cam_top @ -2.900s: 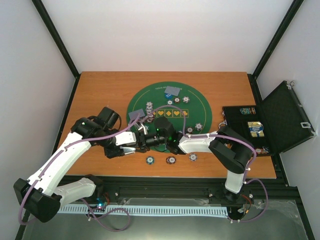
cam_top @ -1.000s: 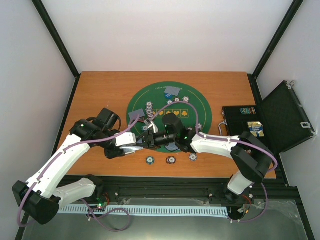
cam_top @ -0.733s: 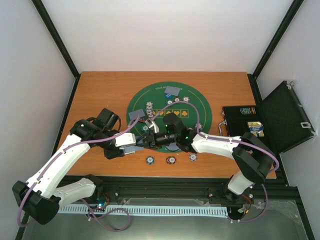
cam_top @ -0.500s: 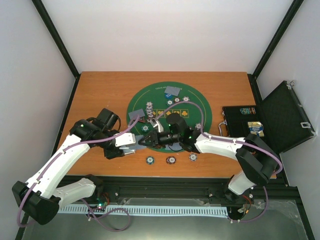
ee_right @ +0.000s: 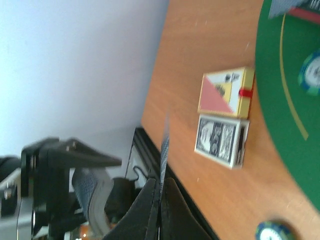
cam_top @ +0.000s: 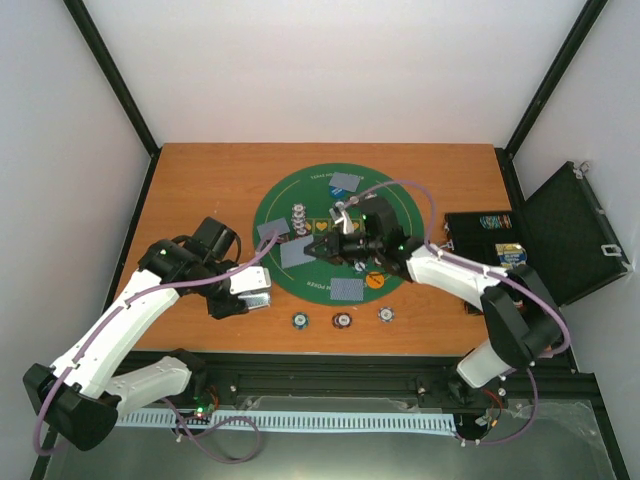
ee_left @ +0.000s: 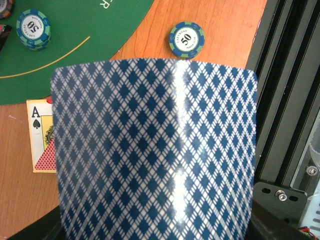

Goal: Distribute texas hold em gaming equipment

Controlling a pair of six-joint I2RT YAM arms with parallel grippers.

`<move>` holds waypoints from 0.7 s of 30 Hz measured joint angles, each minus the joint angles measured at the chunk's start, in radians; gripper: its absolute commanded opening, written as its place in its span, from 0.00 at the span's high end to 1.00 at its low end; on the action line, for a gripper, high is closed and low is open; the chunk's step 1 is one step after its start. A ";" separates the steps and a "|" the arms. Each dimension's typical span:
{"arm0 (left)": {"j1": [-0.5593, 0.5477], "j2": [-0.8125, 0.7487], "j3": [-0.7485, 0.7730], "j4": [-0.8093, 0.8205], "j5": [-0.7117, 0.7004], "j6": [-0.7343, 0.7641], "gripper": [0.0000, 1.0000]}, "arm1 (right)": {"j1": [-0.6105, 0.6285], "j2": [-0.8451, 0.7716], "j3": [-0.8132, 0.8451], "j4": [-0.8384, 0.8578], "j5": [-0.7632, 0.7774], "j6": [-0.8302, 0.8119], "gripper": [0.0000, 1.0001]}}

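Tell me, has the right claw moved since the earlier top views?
Yes. The right claw has moved away from the green mat's near-left rim, toward the mat's middle, pinching a card.

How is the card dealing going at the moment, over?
Left fingers shut on deck. Right fingers shut on one card, edge-on, over the mat. Nothing in the way.

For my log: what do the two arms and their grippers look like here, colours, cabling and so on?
Both the left arm and the right arm have smooth white link shells joined by chunky black joints. A thin lilac cable loops loosely along each. The right gripper has slim dark fingers. No lettering is legible.
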 measured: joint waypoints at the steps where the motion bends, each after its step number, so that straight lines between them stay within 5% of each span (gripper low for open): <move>1: 0.000 0.000 0.000 -0.002 0.000 0.000 0.78 | -0.023 0.023 0.033 -0.029 -0.010 -0.020 0.97; 21: 0.000 -0.021 0.004 -0.022 0.018 0.000 0.78 | -0.075 0.940 1.109 -0.457 -0.029 -0.202 0.91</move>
